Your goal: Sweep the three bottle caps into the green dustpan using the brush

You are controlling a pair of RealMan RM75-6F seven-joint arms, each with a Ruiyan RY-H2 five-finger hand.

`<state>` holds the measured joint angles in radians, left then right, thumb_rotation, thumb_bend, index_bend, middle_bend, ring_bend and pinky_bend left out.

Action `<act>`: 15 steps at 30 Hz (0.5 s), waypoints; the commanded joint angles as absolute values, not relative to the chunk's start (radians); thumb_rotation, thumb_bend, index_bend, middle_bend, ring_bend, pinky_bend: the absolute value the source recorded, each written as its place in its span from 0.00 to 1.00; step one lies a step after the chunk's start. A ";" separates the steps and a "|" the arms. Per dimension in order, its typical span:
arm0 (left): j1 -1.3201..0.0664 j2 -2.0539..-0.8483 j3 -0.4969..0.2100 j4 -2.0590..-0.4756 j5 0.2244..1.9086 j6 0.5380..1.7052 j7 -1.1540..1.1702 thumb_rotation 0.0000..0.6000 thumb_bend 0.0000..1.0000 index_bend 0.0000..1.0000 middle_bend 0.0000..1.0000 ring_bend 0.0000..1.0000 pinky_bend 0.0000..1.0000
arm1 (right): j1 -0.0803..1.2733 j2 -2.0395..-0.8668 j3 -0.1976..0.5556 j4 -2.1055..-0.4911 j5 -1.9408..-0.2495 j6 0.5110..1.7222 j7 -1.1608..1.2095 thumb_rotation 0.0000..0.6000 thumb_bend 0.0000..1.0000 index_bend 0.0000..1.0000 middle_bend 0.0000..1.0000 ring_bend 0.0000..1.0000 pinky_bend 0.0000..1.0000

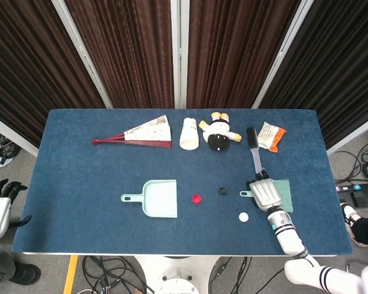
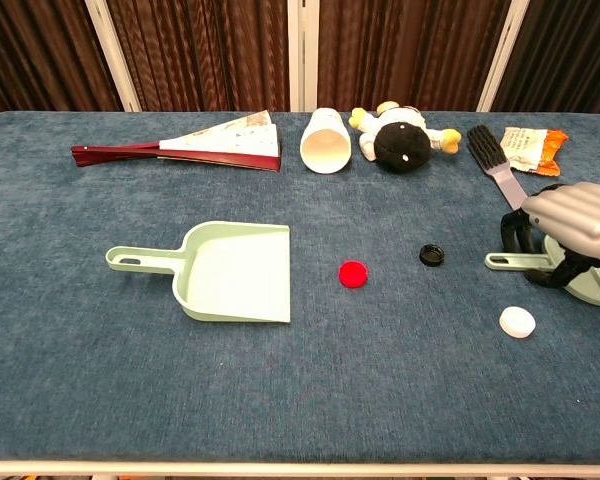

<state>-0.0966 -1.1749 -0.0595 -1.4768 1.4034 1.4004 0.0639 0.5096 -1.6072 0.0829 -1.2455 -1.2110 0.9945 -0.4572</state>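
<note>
The green dustpan (image 1: 159,198) (image 2: 235,270) lies flat at mid-table, its mouth facing right. To its right lie a red cap (image 1: 196,198) (image 2: 353,273), a black cap (image 1: 221,191) (image 2: 432,254) and, nearer the front edge, a white cap (image 1: 243,216) (image 2: 517,320). My right hand (image 1: 265,193) (image 2: 575,225) lies over the green brush (image 1: 284,191) (image 2: 510,262) with its fingers curled around the handle; the handle tip pokes out toward the black cap. Off the table at the far left, my left hand (image 1: 0,202) holds nothing and its fingers are apart.
Along the back of the table lie a folding fan (image 1: 141,133), a tipped paper cup (image 1: 189,133), a plush toy (image 1: 219,133), a black brush (image 1: 253,144) just behind my right hand, and a snack packet (image 1: 271,136).
</note>
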 commanded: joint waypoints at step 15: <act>-0.407 -1.114 -0.151 -1.630 1.376 1.024 0.059 1.00 0.09 0.31 0.22 0.12 0.16 | 0.508 -1.291 0.176 -1.516 -1.264 1.080 -0.325 1.00 0.45 0.66 0.61 0.26 0.18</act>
